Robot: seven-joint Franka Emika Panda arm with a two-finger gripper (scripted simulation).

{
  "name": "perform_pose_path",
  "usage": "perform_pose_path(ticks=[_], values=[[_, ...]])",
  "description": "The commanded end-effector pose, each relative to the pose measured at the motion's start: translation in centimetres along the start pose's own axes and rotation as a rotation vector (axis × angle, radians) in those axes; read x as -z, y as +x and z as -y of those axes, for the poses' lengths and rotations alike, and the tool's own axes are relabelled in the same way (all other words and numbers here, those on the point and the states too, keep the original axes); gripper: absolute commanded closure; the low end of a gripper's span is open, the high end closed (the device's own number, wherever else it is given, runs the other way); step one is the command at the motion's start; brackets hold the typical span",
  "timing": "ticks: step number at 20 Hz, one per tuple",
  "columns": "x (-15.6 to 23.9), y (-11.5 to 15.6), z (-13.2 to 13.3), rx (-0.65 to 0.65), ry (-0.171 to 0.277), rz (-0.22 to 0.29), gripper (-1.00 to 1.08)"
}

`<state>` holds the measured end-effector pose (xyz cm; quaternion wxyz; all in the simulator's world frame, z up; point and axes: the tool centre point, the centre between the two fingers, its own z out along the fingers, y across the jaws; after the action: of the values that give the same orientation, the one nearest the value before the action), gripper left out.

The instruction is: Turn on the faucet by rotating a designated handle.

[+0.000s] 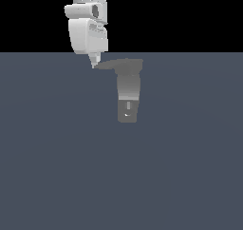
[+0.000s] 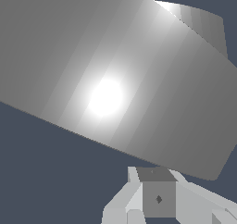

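The faucet point(image 1: 128, 98) is a short grey upright column, lighter in the middle, with a small pale slot low on its front. The handle point(image 1: 116, 65) is a flat grey arm that juts from the faucet's top toward the exterior view's left and tapers to a point. My gripper point(image 1: 94, 63) hangs straight down from the white arm, its fingers drawn into one narrow tip right at the handle's pointed end. It looks shut with nothing held. In the wrist view the handle point(image 2: 115, 79) fills most of the picture as a broad grey slab with a bright glare, just beyond my gripper point(image 2: 155, 173).
A plain dark blue-grey floor point(image 1: 57, 167) spreads all around the faucet. The white arm point(image 1: 88, 32) comes down from above at the exterior view's upper left. Nothing else stands in view.
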<state>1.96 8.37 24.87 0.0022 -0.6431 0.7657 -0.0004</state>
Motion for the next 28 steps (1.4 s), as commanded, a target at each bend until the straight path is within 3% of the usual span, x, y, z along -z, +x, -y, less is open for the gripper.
perform_pose_path(ticks=[1, 16, 18, 28], values=[[0.0, 1.0, -0.6, -0.007, -0.002, -0.003, 1.08], [0.1, 4.0, -4.2, -0.005, -0.003, -0.003, 1.08], [0.0, 3.3, -4.0, 0.002, -0.002, -0.001, 1.08], [0.1, 8.8, -4.3, -0.001, -0.003, -0.002, 1.08]])
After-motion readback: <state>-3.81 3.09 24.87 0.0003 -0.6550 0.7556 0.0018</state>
